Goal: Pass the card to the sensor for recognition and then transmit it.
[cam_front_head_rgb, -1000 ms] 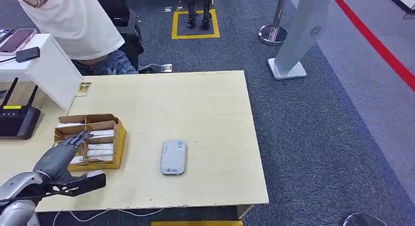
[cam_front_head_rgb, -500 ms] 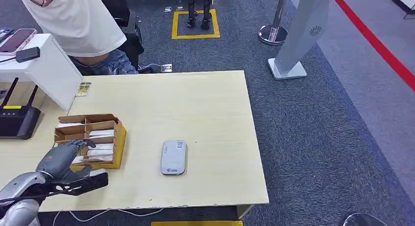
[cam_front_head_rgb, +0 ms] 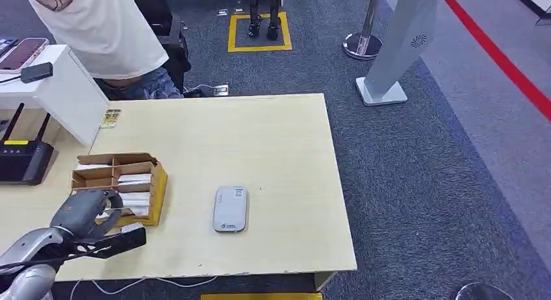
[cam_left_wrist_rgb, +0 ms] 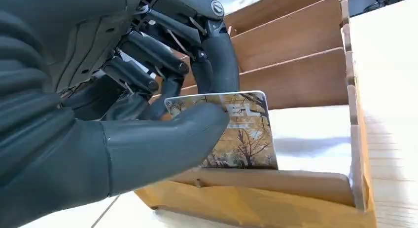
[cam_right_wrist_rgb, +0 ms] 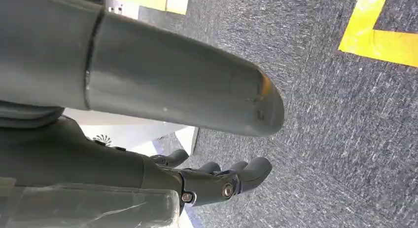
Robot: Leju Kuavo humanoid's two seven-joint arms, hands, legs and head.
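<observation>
A wooden card box with several compartments of white cards stands at the left of the pale table. My left hand is at the box's near end. In the left wrist view that hand pinches a card printed with autumn trees between thumb and fingers; the card stands upright in the nearest compartment of the box. The grey-white card sensor lies flat on the table, right of the box. My right hand hangs over the carpet with loosely spread fingers, holding nothing.
A person in a white shirt stands behind the table's far left corner. A black router and a white stand are at the left. A stanchion base and a white kiosk pillar stand on the carpet beyond.
My left hand has barely moved and its fingers have curled in over the box's nearest compartment. The person has shifted slightly.
</observation>
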